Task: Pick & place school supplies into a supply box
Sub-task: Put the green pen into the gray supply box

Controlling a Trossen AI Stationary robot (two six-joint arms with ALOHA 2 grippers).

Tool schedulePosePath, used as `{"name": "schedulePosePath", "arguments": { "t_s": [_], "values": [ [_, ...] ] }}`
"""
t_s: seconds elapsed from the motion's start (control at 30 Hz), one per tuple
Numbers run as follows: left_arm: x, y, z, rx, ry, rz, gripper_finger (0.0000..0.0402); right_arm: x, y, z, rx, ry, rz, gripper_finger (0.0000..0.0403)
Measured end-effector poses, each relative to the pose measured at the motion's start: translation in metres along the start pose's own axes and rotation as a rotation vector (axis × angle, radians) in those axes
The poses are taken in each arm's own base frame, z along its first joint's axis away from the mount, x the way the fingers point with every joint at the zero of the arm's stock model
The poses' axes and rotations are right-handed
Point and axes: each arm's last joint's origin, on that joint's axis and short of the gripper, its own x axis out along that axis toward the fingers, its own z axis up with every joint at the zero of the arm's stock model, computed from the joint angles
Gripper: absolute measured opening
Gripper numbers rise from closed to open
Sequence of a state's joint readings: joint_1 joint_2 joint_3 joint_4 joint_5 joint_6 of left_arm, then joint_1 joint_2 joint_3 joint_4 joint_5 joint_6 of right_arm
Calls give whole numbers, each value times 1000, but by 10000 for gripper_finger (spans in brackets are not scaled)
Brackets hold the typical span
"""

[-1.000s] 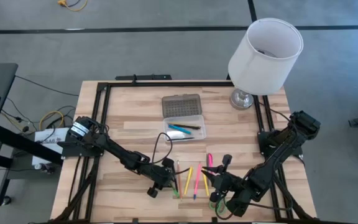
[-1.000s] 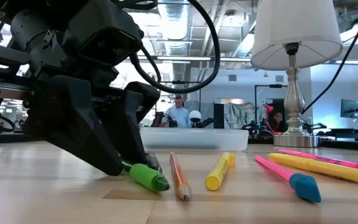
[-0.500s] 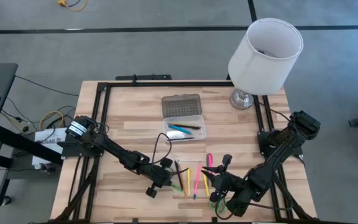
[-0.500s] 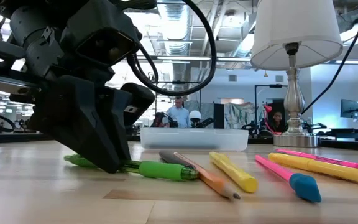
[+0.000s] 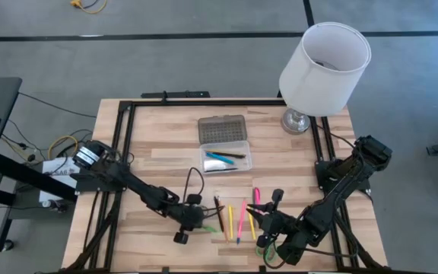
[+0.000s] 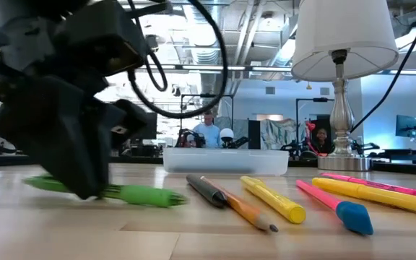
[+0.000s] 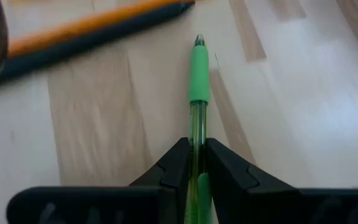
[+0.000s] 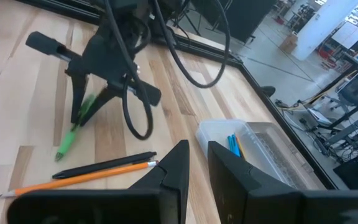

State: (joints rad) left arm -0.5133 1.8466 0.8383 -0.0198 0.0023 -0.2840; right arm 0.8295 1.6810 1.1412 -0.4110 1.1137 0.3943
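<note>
The left gripper (image 7: 196, 163) is clamped on the slim green pen with a clear plastic barrel (image 7: 198, 81), its two dark fingers (image 7: 173, 168) pinching the barrel near the middle of the pen, and the pen's long axis runs straight out ahead of the jaws, the green rubber grip and tip pointing away from the wrist. In the low view the pen (image 6: 139, 193) sits just at the pale wooden table (image 6: 338, 242), nearly level; whether it touches the wood or hangs just clear of it I cannot tell. Now, the relation that matters: the small clear rectangular plastic supply box with its dotted lid folded back (image 5: 225, 158) lies toward the far side of the table from this gripper (image 5: 191, 221), well apart, already holding a blue pen and a dark one. The box's long side runs across the table, so by my reading the pen needs little turning to lie along it before release. The other supplies, a dark pen and an orange pencil (image 6: 245, 210), a yellow marker (image 6: 274, 201) and a pink one (image 6: 323, 198), lie in a loose row just beside the left gripper. The right gripper (image 8: 196, 163) waits near the table's front edge, jaws slightly parted and holding nothing.
</note>
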Motion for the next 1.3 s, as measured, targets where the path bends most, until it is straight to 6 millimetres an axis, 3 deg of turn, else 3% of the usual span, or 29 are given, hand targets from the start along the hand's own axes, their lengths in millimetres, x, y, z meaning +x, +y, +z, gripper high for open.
{"name": "schedulePosePath", "arguments": {
  "t_s": [0.4,0.97,1.3],
  "values": [
    [-31,-6,-13,-50,159,7,45,2,-1,0,13,3,-6,54],
    [-35,-4,-19,-126,239,20,45,2,-1,0,20,12,15,54],
    [-38,-13,-19,-52,227,145,45,2,-1,0,20,12,15,54]
  ]
}}
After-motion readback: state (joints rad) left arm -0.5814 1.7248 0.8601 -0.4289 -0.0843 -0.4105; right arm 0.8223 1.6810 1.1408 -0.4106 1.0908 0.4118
